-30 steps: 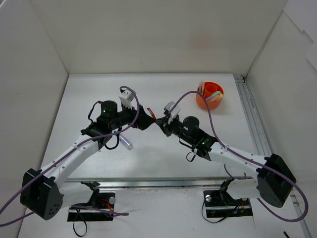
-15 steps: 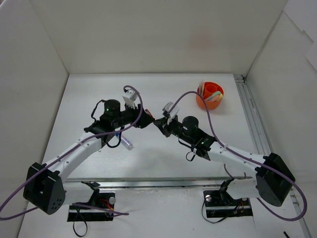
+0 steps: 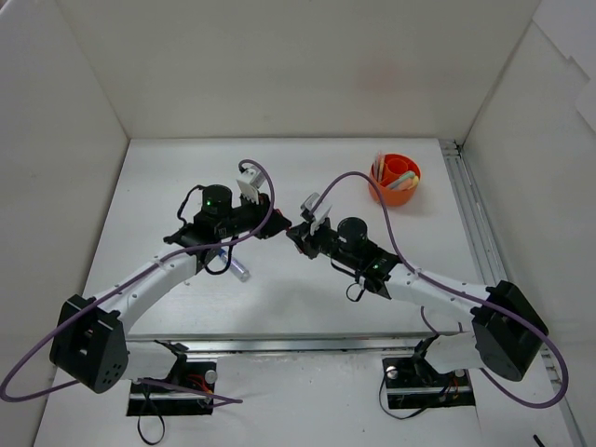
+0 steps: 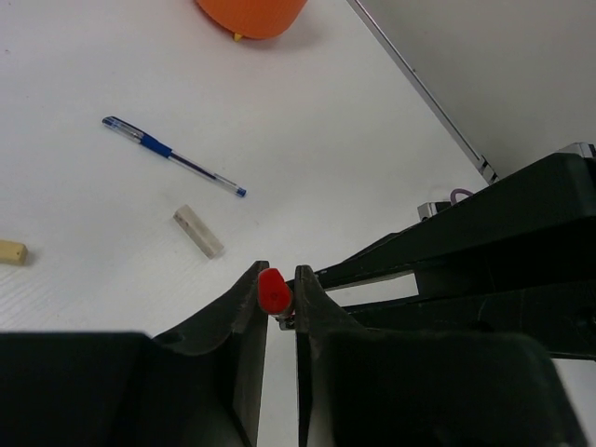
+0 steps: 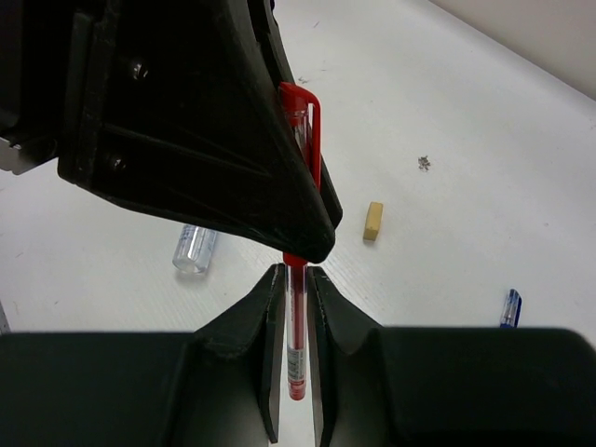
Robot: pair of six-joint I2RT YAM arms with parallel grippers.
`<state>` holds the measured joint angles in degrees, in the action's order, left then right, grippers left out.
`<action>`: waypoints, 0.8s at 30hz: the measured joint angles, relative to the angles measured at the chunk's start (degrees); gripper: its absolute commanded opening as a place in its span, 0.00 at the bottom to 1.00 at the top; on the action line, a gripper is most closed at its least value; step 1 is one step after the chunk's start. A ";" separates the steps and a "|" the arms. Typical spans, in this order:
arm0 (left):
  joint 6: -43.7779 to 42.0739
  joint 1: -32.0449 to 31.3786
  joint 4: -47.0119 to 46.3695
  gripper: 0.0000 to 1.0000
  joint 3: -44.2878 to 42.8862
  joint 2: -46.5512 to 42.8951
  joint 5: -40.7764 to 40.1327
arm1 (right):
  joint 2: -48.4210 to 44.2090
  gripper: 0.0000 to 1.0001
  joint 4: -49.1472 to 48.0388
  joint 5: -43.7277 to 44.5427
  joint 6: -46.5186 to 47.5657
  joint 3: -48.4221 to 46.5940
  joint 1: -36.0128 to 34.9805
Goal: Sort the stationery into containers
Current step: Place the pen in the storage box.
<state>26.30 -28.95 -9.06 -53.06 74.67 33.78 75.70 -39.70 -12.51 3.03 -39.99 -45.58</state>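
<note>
A red pen (image 5: 295,335) hangs between both grippers at the middle of the table. My right gripper (image 5: 294,272) is shut on its clear barrel. My left gripper (image 4: 277,275) is shut on its red cap end (image 4: 273,291). In the top view the left gripper (image 3: 276,226) and the right gripper (image 3: 294,233) meet tip to tip and hide the pen. The orange pot (image 3: 382,196) stands at the back right with several items upright in it. On the table lie a blue pen (image 4: 172,156), two beige stubs (image 4: 197,231) (image 4: 11,251) and a clear tube (image 5: 194,248).
White walls enclose the table on three sides, and a metal rail (image 3: 475,233) runs along its right edge. The clear tube (image 3: 239,268) lies just under my left arm. The pot's underside (image 4: 251,14) shows at the top of the left wrist view.
My left gripper has moved right to the right gripper and shut on the pen's cap end. The right arm has shifted slightly left, still holding the pen.
</note>
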 measured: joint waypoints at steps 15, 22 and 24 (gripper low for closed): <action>0.31 -0.96 -1.01 0.00 0.02 -1.42 -0.02 | 1.88 0.09 0.07 -0.13 -1.18 -2.14 -0.09; -0.59 -0.96 -1.16 0.78 0.00 -1.33 -0.55 | 1.88 0.00 0.39 1.18 -1.20 -2.14 -0.22; -0.72 -0.39 -1.42 1.00 -0.31 -1.07 -1.88 | 1.84 0.00 1.07 2.23 -0.96 -2.14 -0.24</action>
<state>25.58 -29.34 -10.48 -53.36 73.60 31.90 77.54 -38.63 -10.28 2.07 -42.13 -45.82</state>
